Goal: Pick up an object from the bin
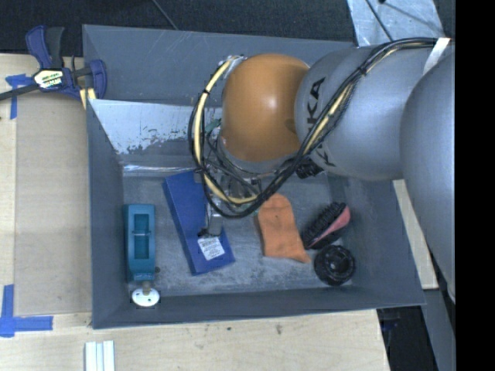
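**Over the blue pad (186, 207), gripper (211, 226) low**

You have one pad, lying flat in the middle of the bin (104, 207). You cannot tell whether the gripper is clenched or released. Around it lie one teal tool (141, 242), one white knob (145, 295), one orange cloth (280, 229), one brush (326, 224) and one black cap (335, 263).

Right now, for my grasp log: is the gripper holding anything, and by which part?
Cannot tell. The gripper is down at the blue pad, near its right edge, but no grip on it is visible.

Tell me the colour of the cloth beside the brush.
The cloth is orange; it shows best in the camera view.
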Available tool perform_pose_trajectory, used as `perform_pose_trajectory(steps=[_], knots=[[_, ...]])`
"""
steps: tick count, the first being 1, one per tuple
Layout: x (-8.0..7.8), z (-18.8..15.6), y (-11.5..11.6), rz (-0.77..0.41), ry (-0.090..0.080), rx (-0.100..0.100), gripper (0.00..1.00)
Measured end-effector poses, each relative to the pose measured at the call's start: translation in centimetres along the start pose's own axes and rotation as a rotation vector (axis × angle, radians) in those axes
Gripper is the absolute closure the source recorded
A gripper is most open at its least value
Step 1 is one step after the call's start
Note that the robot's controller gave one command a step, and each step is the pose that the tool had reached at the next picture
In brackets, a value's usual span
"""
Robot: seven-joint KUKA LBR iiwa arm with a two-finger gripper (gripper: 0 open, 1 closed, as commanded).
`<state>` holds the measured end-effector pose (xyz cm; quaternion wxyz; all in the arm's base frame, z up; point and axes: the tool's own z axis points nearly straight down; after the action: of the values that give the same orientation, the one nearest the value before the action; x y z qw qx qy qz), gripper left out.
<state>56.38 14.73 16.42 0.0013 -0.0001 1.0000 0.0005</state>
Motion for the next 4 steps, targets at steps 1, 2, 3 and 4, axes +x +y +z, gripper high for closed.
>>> perform_pose_trajectory(steps=[1,2,3,4], knots=[[1.3,0.3,-1.3,-0.065,-0.002,-0.001,0.0],[1.7,1.0,-3.6,-0.101,0.001,0.001,0.0],[3.7,1.6,-8.3,-0.015,-0.001,0.0,0.0],[3.7,-1.1,-10.2,0.059,0.001,0.002,0.0]])
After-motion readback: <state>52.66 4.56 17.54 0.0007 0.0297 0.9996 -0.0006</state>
